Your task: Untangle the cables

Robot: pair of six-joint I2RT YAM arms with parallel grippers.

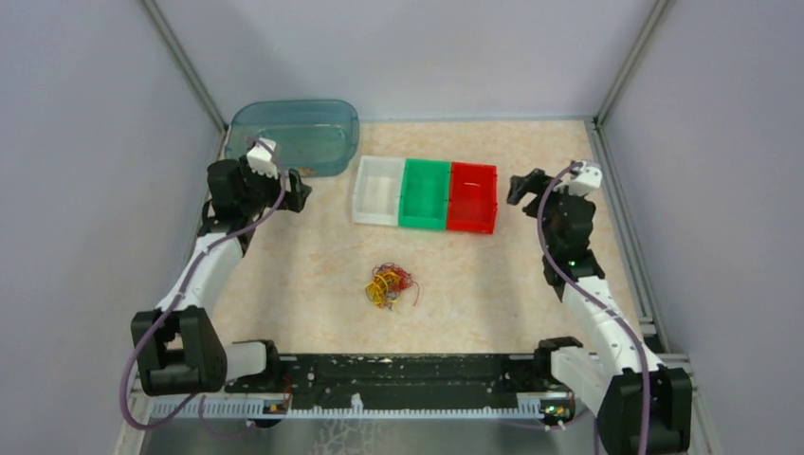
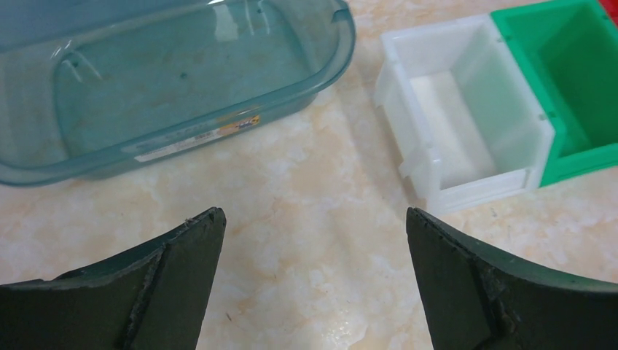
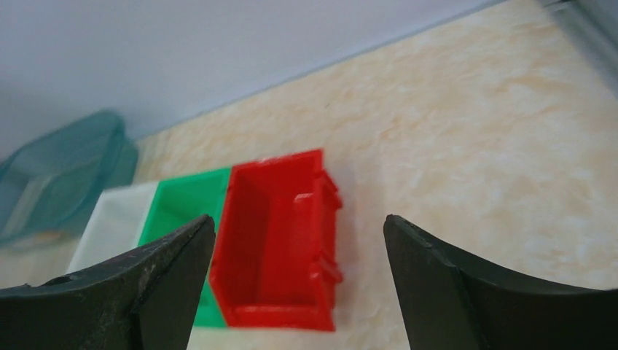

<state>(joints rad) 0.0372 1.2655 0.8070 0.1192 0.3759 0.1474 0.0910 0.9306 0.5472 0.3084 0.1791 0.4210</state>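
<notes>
Yellow, dark red and black strands make up the cables [image 1: 390, 284], which lie bunched in one small knot on the marbled bench [image 1: 493, 284]. The knot sits near the bench's middle, a little toward the near edge. From overhead it is close to round, so it shows no clear long axis and points no particular way. The yellow loops crowd its left and near side, thinner dark red loops straggle out to the right and far side, and the black strands are too fine to trace. Beyond the knot, toward the far wall, three open bins stand in a row touching one another: a white bin [image 1: 377, 190], a green bin [image 1: 424, 193] and a red bin [image 1: 472, 197], with the row's long axis running left to right. A translucent teal tub [image 1: 294, 133] sits in the far left corner, just left of the white bin. The left claw [image 1: 294, 195] hovers near the tub's near right corner. Its fingers are spread wide, and its wrist view shows only bench surface in the gap between them, with the tub and the white bin ahead. The right claw [image 1: 520, 186] hangs just right of the red bin and faces it — its fingers are likewise apart and grip nothing. Both claws are well apart from the cables.
</notes>
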